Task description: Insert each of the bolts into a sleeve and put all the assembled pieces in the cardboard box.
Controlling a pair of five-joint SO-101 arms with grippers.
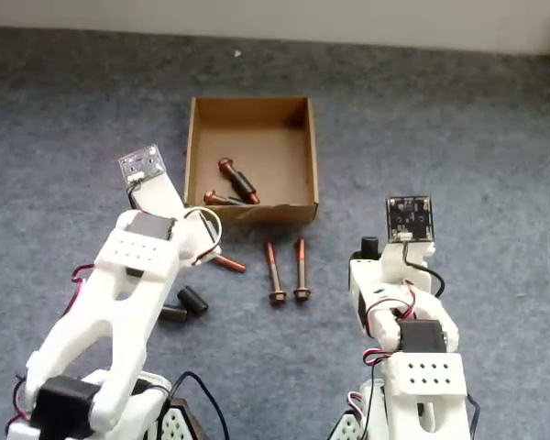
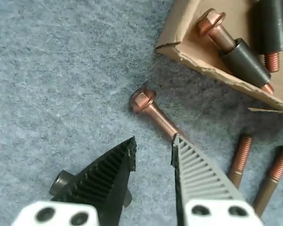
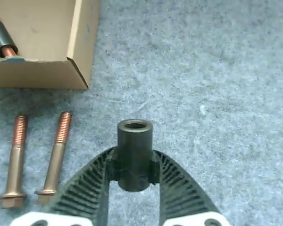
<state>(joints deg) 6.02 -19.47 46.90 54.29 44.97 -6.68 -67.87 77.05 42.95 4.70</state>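
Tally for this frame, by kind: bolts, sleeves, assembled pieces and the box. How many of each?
Assembled pieces: 2
Loose bolts: 3
Empty sleeves: 3, one held in the right gripper
Cardboard box: 1
Total: 9

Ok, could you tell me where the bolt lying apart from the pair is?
In the left wrist view the bolt lies on the carpet beside the cardboard box, at the tip of the open left pincer.

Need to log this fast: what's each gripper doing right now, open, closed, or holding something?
Left gripper: open, holding nothing, its tips by a loose bolt.
Right gripper: shut on a black sleeve.
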